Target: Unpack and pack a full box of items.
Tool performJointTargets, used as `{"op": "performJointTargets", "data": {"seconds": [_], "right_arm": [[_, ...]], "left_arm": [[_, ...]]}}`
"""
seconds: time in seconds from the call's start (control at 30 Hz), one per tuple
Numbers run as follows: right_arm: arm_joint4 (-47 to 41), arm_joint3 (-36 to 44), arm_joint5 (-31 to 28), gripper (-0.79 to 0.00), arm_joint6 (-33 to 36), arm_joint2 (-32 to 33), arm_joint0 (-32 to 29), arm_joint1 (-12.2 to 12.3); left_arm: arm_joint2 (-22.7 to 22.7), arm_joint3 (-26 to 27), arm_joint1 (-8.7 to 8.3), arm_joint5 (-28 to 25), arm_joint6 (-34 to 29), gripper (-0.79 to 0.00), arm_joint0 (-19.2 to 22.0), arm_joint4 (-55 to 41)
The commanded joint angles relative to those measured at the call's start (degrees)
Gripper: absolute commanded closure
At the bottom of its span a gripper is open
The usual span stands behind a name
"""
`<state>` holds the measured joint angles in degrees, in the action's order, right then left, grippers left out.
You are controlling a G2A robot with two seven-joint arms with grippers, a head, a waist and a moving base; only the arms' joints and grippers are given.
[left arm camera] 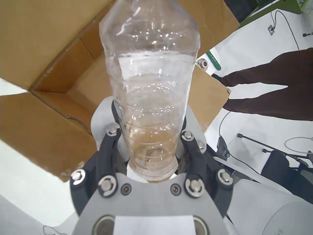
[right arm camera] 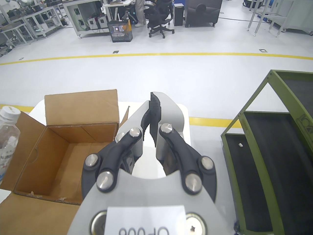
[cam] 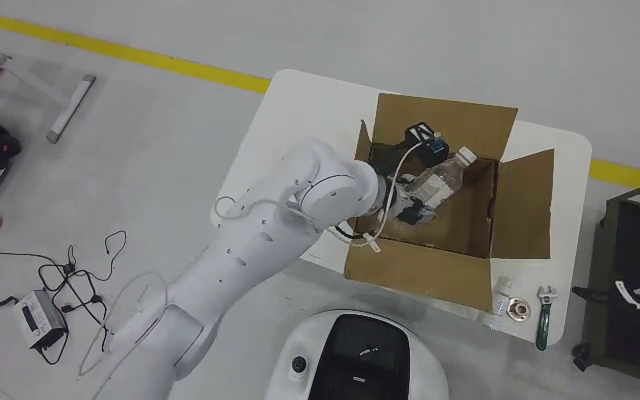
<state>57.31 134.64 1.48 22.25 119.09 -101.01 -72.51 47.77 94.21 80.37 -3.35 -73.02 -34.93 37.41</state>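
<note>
Over box [cam: 415, 270] | left hand [left arm camera: 149, 128] grips clear bottle [left arm camera: 149, 62], label [right arm camera: 6, 156] illegible | right hand [right arm camera: 152, 113] closed

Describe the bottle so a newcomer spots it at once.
On the white table stands an open cardboard box. Above its inside, the left gripper holds the bottle near its base. It is see-through: clear ribbed plastic with a white cap, unlike the green-handled wrench beside the box.

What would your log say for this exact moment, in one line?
left end effector: shut on bottle | bottle: over open box | right end effector: shut, empty
</note>
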Motion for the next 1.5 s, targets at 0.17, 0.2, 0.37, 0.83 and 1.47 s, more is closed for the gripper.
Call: {"op": "performJointTargets", "data": {"seconds": [0.17,0.2,0.37,0.83,1.47], "right_arm": [[-3.24,-0.40,0.14,0.000,-0.93,1.18,-1.54,-0.30],[-3.21,-0.44,0.05,0.000,-0.96,0.99,-1.58,-0.31],[-2.96,-0.37,-0.10,0.000,-0.76,-0.10,-1.00,-0.29],[-3.21,-1.12,-1.79,0.000,-0.42,-1.80,-0.41,-0.20],[-3.57,-2.33,-3.37,0.000,-0.28,-1.36,-0.45,-0.07]], "left_arm": [[-3.16,-8.52,1.63,4.25,0.84,0.000,2.67,-5.47],[-3.50,-9.45,1.83,4.93,1.08,0.000,3.08,-5.63],[-4.48,-13.96,2.73,10.78,1.52,0.000,4.12,-7.74],[-5.46,-17.40,3.50,12.50,2.20,0.000,5.05,-9.42],[-8.65,-27.87,6.03,26.87,10.19,0.000,6.35,-7.10]]}}
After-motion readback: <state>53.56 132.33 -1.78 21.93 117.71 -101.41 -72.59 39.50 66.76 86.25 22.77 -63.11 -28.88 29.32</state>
